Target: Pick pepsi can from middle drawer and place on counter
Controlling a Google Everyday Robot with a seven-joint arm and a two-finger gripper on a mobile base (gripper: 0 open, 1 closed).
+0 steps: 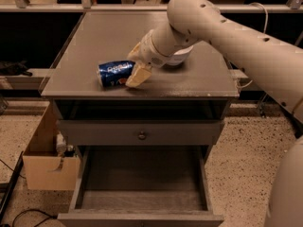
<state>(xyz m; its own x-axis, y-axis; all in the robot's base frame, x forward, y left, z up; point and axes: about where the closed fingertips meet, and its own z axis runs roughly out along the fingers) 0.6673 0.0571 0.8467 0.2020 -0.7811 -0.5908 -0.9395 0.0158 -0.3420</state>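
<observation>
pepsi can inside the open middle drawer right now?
No, the pepsi can lies on its side on the counter, with the gripper at its end.
</observation>
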